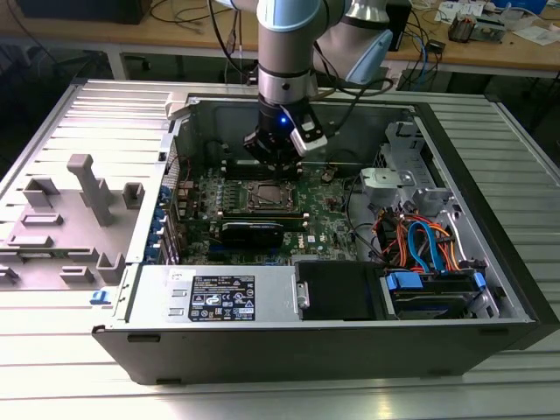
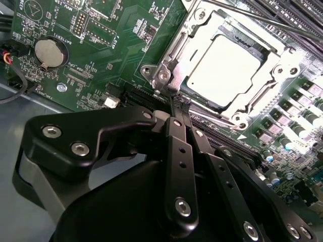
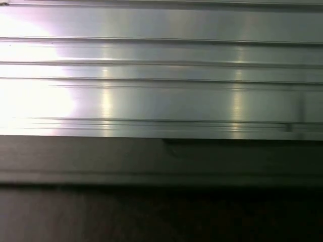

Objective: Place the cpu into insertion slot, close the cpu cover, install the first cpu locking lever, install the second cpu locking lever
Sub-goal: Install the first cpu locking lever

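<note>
The cpu point(image 2: 227, 68) lies flat in the insertion slot point(image 1: 265, 194), its pale silver top showing. The cpu cover point(image 2: 194, 38) is down over it as a metal frame around the chip. A thin lever rod point(image 2: 262, 19) runs along the far side of the socket. My gripper point(image 2: 180, 103) has its black fingers point(image 2: 177, 151) pressed together, shut, with the tips at the socket's near edge by a corner of the cover. I cannot make out anything held between them. In the exterior view the gripper point(image 1: 276, 162) hangs just above the back edge of the socket inside the open case.
A coin battery point(image 2: 50, 52) sits on the green board beside the socket. Long black memory slots point(image 2: 295, 12) lie past it. A black card point(image 1: 252, 232), a cable-filled drive bay point(image 1: 420, 245) and the power supply point(image 1: 227, 297) crowd the case. Grey fixture blocks point(image 1: 87, 188) stand outside.
</note>
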`<move>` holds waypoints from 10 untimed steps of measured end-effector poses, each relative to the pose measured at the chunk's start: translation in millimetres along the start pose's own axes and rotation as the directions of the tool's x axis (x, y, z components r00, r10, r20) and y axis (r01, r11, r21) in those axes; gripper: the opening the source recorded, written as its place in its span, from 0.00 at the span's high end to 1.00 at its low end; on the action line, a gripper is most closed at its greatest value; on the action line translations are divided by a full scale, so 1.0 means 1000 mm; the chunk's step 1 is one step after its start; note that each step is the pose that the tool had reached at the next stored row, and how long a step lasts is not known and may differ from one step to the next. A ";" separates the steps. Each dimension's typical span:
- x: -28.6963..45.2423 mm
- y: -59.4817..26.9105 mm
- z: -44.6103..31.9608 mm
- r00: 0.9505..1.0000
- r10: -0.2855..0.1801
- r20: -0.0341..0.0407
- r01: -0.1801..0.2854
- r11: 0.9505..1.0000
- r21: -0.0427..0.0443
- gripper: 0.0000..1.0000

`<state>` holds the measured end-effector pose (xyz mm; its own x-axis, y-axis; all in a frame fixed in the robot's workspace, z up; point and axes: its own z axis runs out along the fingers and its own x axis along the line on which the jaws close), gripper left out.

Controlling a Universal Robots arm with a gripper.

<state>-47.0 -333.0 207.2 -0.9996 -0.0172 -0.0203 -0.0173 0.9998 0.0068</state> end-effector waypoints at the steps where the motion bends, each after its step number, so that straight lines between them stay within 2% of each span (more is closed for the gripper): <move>1: 0.0000 0.0000 0.0004 1.000 0.000 0.000 0.000 1.000 0.000 0.89; 10: -0.0008 -0.0001 0.0029 1.000 0.000 0.000 0.000 1.000 0.001 0.89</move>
<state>-46.1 -333.0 204.4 -0.9997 -0.0169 -0.0202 -0.0171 0.9998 0.0057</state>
